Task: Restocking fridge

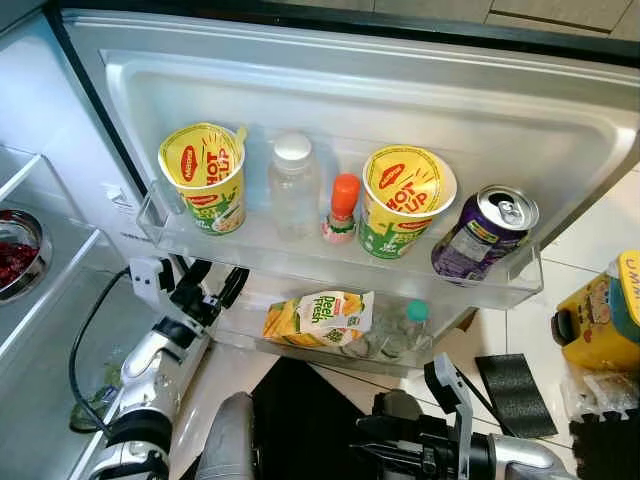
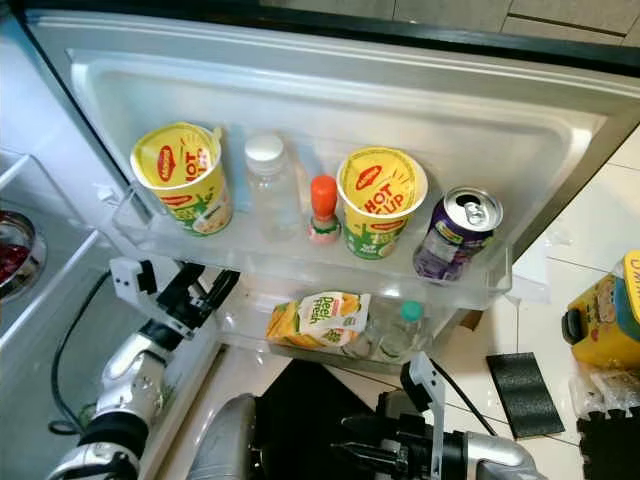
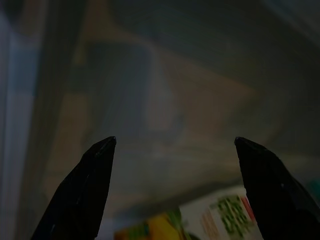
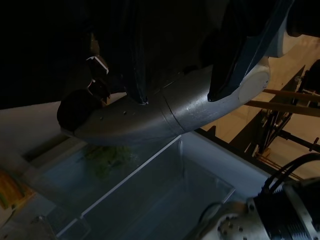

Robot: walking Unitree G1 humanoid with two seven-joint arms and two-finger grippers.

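The open fridge door's upper shelf (image 1: 300, 262) holds two yellow Hot Cup noodle cups (image 1: 205, 175) (image 1: 403, 198), a clear bottle (image 1: 293, 185), a small orange-capped bottle (image 1: 342, 208) and a purple can (image 1: 483, 232) that leans at the right end. On the lower door shelf lies a yellow-and-white juice pack (image 1: 320, 318), beside bottles, one with a green cap (image 1: 417, 311). My left gripper (image 1: 218, 282) is open and empty just under the upper shelf's left end; the pack's corner (image 3: 220, 220) lies ahead of it. Low by my body, my right gripper (image 2: 345, 436) is open and empty.
The fridge interior on the left has a metal bowl of red food (image 1: 15, 255) and a clear drawer with greens (image 4: 107, 157). On the tiled floor to the right stand a yellow container (image 1: 600, 320) and a black mat (image 1: 515, 395).
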